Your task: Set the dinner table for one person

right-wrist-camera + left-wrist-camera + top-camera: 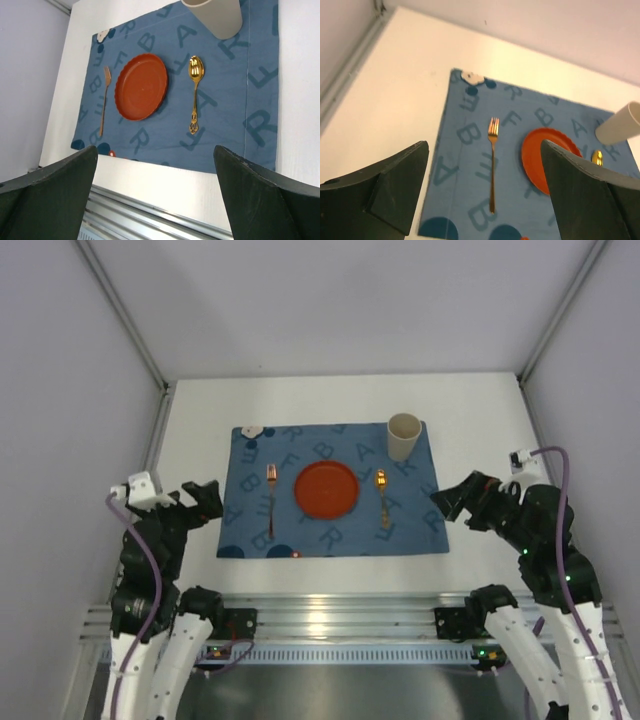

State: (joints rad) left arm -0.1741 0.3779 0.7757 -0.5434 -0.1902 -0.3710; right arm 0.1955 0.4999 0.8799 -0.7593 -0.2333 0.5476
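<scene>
place setting looks laid out, both claws empty

the dinner table (320, 400) is the white top filling the middle of the overhead view, running from the arm bases to the back wall. on it lies a blue letter-print placemat (410, 525). on the mat: red plate (326, 489) in the centre, fork (271, 502) just left of it, gold spoon (383, 498) just right, beige cup (404, 437) upright at the far right corner. no two pieces touch each other.

left gripper (203, 497) hangs at the mat's left edge, fingers spread, nothing between them. right gripper (447, 502) hangs at the mat's right edge, also spread and empty. both wrist views confirm this.

judgement: task is at or near done.

risks from here:
- the cup is tall and looks light, and it is the piece on the right arm's side. a swing across that corner could tip it.
- the mat is cloth. a finger catching its edge would drag it and shift every piece.
- fork and spoon are thin and flat. regrasping one would likely scrape the mat or knock the plate.
- both claws sit right at the mat edges, so any low move could snag it.
</scene>
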